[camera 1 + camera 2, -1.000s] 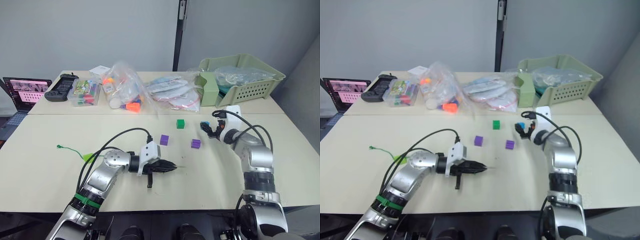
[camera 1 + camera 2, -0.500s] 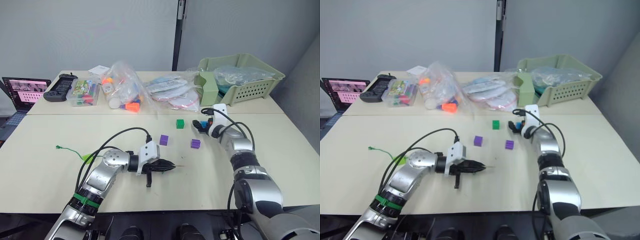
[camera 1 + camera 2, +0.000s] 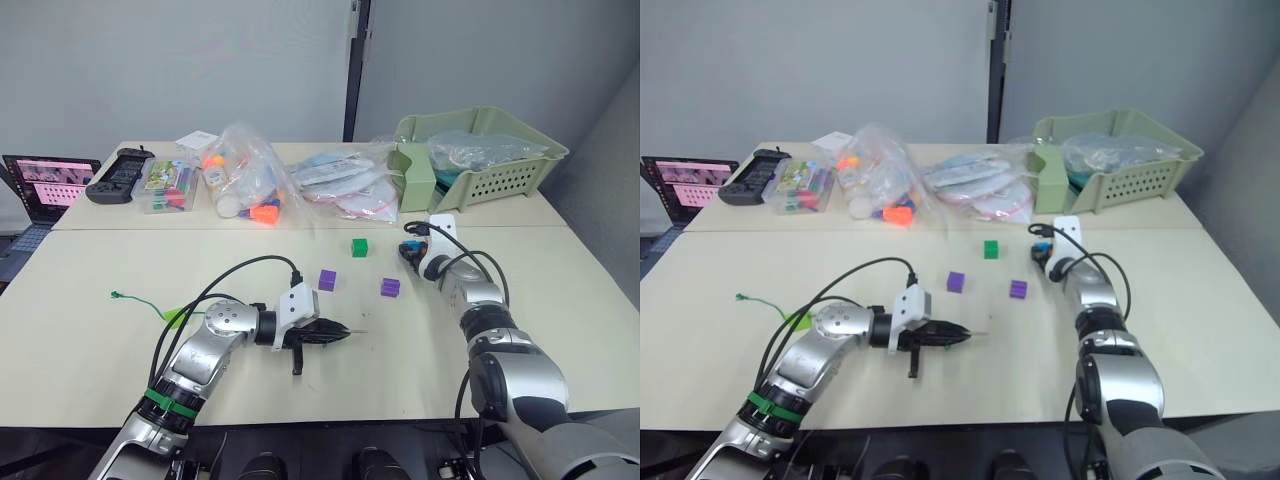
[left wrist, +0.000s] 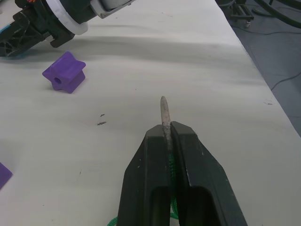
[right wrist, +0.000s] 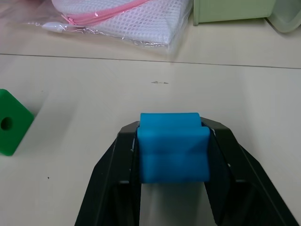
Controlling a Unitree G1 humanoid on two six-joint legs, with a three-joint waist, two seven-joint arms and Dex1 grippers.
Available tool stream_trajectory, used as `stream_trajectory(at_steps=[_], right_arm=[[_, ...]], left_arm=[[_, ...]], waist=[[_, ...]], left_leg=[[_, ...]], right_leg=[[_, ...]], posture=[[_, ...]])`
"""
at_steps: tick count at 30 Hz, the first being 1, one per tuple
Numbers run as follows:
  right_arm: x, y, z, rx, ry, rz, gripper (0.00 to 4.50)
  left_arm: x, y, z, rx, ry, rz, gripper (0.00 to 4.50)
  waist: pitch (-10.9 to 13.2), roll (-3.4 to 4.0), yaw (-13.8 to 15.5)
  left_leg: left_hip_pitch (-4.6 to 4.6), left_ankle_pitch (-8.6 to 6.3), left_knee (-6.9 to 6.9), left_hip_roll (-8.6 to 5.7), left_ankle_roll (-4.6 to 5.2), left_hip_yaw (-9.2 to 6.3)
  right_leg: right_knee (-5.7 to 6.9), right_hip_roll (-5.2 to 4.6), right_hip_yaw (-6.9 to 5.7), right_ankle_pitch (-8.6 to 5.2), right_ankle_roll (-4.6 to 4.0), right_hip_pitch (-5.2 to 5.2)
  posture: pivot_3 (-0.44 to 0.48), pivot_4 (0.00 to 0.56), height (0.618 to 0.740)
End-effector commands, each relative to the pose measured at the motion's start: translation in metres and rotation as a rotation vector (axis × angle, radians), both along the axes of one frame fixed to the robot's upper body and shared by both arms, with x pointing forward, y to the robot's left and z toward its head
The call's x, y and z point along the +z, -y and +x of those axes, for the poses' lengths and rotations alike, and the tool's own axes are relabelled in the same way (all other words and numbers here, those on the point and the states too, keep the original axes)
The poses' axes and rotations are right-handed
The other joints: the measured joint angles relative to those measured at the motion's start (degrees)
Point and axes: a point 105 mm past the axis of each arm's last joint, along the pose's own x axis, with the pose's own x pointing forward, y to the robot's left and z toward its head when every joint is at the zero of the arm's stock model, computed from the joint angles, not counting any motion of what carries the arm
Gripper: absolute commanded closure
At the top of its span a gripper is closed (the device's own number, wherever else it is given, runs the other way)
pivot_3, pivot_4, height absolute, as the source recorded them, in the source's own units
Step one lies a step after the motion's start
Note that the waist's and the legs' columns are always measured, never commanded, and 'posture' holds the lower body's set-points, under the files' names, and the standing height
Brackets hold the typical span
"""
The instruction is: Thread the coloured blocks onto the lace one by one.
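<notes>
- Near the dark green block (image 3: 360,247), from the head cameras, my right gripper (image 3: 411,252) carries the blue block (image 3: 408,246).
- Left wrist: my left gripper (image 4: 168,133) pinches the lace (image 4: 164,114) by its tip.
- Right wrist: blue clamped; next I must align hole with tip.

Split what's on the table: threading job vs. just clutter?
Job: lace pinched in left gripper; blue block in right gripper; two purple blocks; green block.
Clutter: toy bags, green basket, laptop, controller.
</notes>
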Motion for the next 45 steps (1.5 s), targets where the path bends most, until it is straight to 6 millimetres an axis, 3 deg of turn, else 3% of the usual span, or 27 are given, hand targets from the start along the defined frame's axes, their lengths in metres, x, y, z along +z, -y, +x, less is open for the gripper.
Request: stream_trajectory(at_steps=[1, 5, 11, 17, 23, 26, 31, 45], right_arm=[[0.028, 0.01, 0.0, -0.007, 0.096, -0.002, 3.3], [0.042, 0.019, -0.014, -0.005, 0.129, -0.01, 3.3], [0.059, 0.027, -0.064, -0.013, 0.127, 0.003, 3.3], [0.078, 0.015, -0.121, 0.007, 0.1, 0.004, 3.3], [0.062, -0.002, -0.168, -0.023, 0.015, 0.056, 3.3], [0.041, -0.015, -0.188, -0.058, -0.051, 0.102, 3.3], [0.01, -0.038, -0.2, -0.055, -0.147, 0.117, 3.3], [-0.025, -0.031, -0.207, -0.159, -0.208, 0.084, 3.3]], left_arm=[[0.01, 0.005, -0.001, -0.021, 0.036, -0.022, 4.5], [0.009, 0.009, -0.001, -0.042, 0.032, -0.027, 4.5], [0.008, 0.018, 0.0, -0.093, 0.024, -0.037, 4.5], [0.003, 0.028, 0.002, -0.175, 0.009, -0.038, 4.5], [0.001, 0.035, 0.007, -0.226, 0.006, -0.036, 4.5], [-0.001, 0.037, 0.007, -0.258, -0.001, -0.03, 4.5], [-0.003, 0.04, 0.006, -0.288, -0.004, -0.022, 4.5], [-0.005, 0.034, 0.003, -0.289, -0.009, -0.004, 4.5]], waist=[[0.0, 0.0, 0.04], [0.0, 0.0, 0.38], [-0.01, 0.01, 0.43], [-0.01, 0.01, 0.5], [-0.01, 0.01, 0.54], [-0.01, 0.01, 0.58], [-0.02, 0.02, 0.49], [-0.02, 0.02, 0.5]], left_leg=[[0.0, 0.0, 0.0, 0.0, 0.0, 0.0], [-0.04, 0.0, 0.01, -0.02, 0.0, -0.03], [-0.1, 0.0, 0.03, -0.01, 0.0, -0.07], [-0.15, 0.0, 0.07, 0.0, 0.0, -0.07], [-0.18, 0.0, 0.07, 0.01, 0.0, -0.12], [-0.26, 0.01, 0.08, 0.04, 0.01, -0.11], [-0.31, 0.01, 0.1, 0.03, 0.01, -0.13], [-0.3, 0.01, 0.13, 0.04, 0.01, -0.11]], right_leg=[[0.0, 0.0, 0.0, 0.0, 0.0, 0.0], [0.0, -0.02, -0.01, 0.0, 0.0, 0.0], [0.0, 0.0, -0.03, 0.0, 0.01, -0.04], [-0.06, 0.02, -0.03, -0.02, 0.03, -0.04], [-0.15, 0.08, -0.05, -0.04, 0.05, -0.02], [-0.4, 0.09, -0.04, -0.05, 0.08, -0.01], [-0.49, 0.08, -0.05, -0.06, 0.09, 0.01], [-0.51, 0.08, -0.05, -0.09, 0.14, 0.03]], posture=[[0.0, 0.15, 0.734], [0.0, 0.15, 0.734], [0.0, 0.15, 0.734], [0.0, 0.15, 0.734], [0.0, 0.15, 0.734], [0.0, 0.15, 0.734], [0.0, 0.15, 0.734], [0.0, 0.15, 0.734]])
